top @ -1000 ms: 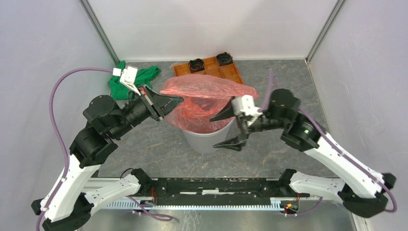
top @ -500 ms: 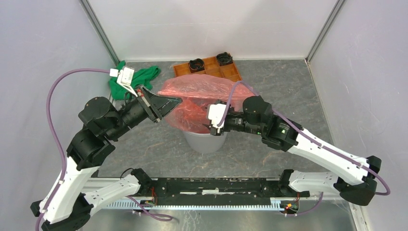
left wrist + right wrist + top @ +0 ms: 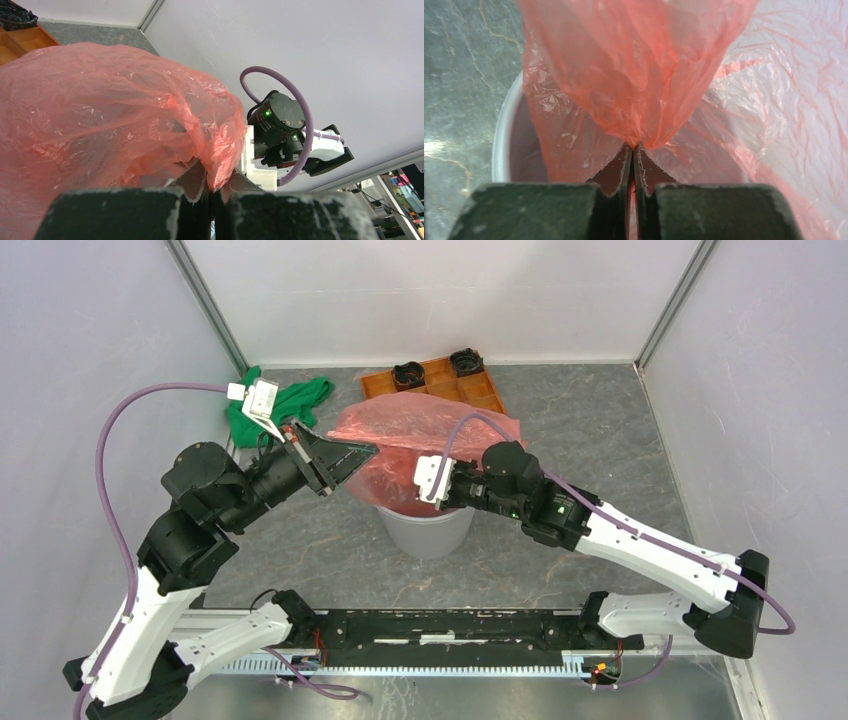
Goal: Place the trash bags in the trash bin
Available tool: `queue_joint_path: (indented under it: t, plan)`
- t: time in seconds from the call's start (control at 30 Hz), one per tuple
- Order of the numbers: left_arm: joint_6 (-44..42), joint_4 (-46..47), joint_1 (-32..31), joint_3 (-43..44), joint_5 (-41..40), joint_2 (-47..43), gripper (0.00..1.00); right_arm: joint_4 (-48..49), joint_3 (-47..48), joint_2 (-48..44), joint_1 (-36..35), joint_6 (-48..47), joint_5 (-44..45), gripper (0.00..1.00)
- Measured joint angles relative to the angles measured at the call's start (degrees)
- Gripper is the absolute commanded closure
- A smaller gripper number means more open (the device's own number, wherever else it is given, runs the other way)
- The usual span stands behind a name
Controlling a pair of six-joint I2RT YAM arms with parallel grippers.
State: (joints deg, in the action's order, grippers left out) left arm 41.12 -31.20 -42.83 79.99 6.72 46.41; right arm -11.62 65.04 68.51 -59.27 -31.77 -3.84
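The translucent red-orange trash bag (image 3: 425,425) is draped over the light grey trash bin (image 3: 430,532), ballooning above its rim. At the bag's left edge my left gripper (image 3: 372,448) is shut on a fold of the film; the left wrist view shows the bag (image 3: 100,100) pinched at the left gripper's (image 3: 212,182) tips. Over the bin's near side, my right gripper (image 3: 428,498) is shut on the bag too. In the right wrist view the film (image 3: 634,65) bunches into the closed tips of the right gripper (image 3: 633,146), above the bin's rim (image 3: 501,140).
An orange compartment tray (image 3: 440,388) holding two black cups (image 3: 408,373) sits behind the bin at the back. A green cloth (image 3: 295,398) lies at the back left, behind the left wrist. White walls close in on three sides.
My right arm moved lower and toward the back over the bin, and its wide-open jaws closed on the bag film. The left gripper kept its hold and barely moved.
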Motion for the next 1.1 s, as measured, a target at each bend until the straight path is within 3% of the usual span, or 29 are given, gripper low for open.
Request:
queue_joint_path:
  t: [0.1, 0.17, 0.37, 0.47, 0.73, 0.93, 1.1]
  plan:
    - [0.0, -0.02, 0.0, 0.0, -0.15, 0.0, 0.98, -0.44, -0.02, -1.05, 0.0, 3.3, -0.04, 0.99]
    - [-0.02, -0.07, 0.0, -0.02, -0.63, 0.02, 0.9, -1.11, -0.02, -3.1, 0.0, 7.06, -0.22, 0.99]
    - [-0.11, -0.68, 0.0, -1.27, -3.63, 0.11, 0.21, -4.46, -0.31, -12.92, 0.0, 19.34, -3.06, 0.99]
    - [-0.11, -0.66, 0.0, -2.67, -3.37, 0.09, 0.01, -5.7, -0.63, -17.7, 0.0, 24.28, -3.65, 0.99]
    - [-0.02, -4.46, 0.0, -4.72, -4.28, -5.31, 0.0, -7.06, -2.91, -22.16, 0.0, 29.53, 0.11, 0.99]
    - [1.33, -13.25, 0.0, -4.72, -12.09, -13.53, 0.07, -7.19, -4.13, -21.9, 0.0, 29.99, 1.14, 0.99]
    - [1.42, -17.14, 0.0, -4.66, -18.99, -9.68, 0.05, -6.51, -4.13, -22.36, 0.0, 29.73, 0.7, 0.99]
